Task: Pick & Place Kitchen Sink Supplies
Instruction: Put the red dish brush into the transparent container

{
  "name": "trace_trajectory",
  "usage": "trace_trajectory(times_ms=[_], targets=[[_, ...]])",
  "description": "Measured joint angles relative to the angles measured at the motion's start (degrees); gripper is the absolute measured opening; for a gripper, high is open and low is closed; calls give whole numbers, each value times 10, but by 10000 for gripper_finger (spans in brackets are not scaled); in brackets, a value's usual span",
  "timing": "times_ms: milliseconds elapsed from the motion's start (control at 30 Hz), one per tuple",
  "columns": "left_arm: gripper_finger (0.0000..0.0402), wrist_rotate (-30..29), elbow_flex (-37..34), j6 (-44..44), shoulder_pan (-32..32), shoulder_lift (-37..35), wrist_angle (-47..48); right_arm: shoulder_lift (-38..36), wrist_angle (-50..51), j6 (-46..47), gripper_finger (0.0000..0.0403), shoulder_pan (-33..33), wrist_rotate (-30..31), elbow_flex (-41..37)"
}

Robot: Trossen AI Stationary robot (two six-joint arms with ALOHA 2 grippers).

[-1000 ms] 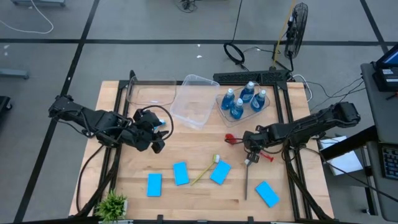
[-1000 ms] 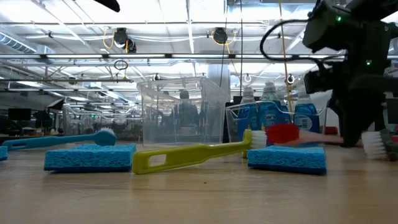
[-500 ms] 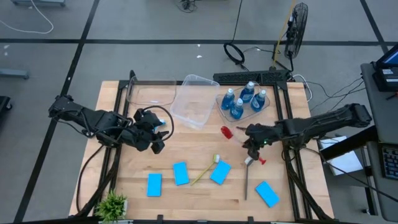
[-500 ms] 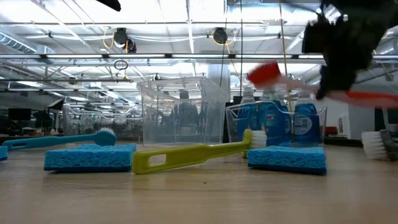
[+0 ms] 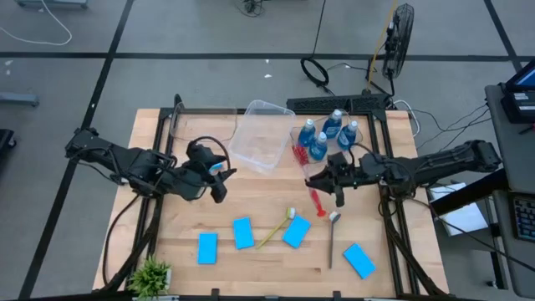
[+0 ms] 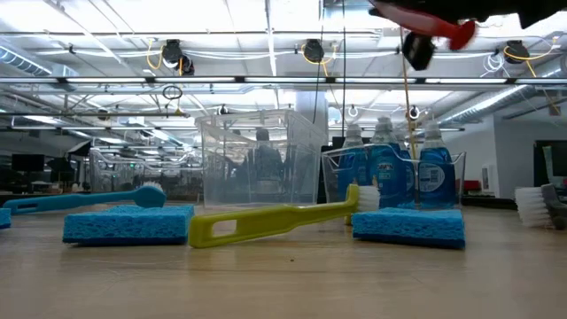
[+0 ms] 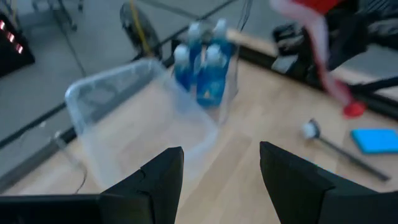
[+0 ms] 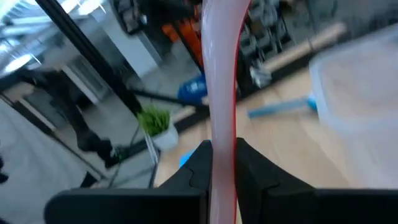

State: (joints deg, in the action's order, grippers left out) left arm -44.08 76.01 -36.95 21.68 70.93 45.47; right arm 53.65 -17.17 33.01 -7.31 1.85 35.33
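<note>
Carrying the red brush (image 5: 306, 178) toward a clear tub (image 5: 258, 135) — keep it level.
Right pincer (image 5: 328, 179) pinches the handle mid-worktop; left pincer (image 5: 219, 179) waits spread — clear the bottles (image 5: 326, 134).

bottles (image 5: 327, 134) in tub (image 5: 298, 135) | sponges (image 5: 243, 233) near table (image 5: 267, 188) front edge

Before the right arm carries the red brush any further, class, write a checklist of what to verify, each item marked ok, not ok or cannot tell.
1. right gripper shut on the red brush: ok.
2. Brush lifted off the table: ok.
3. empty tub has room: ok.
4. bottles upright beside the path: ok.
5. left gripper apart from the right arm: ok.
6. Grip firm enough against slipping: cannot tell.
</note>
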Motion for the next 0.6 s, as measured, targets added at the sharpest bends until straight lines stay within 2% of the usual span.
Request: trace_trajectory(times_ms=[300,467,600], targets=[[214,0,0,93,-41,21,-167,94,-215,-54,28,39,-4,0],[221,76,0,112,-80,48,-258,131,-278,-81,28,50,-4,0],[250,139,0,99,-112,72,-315,145,-285,-101,28,59,-1,4]])
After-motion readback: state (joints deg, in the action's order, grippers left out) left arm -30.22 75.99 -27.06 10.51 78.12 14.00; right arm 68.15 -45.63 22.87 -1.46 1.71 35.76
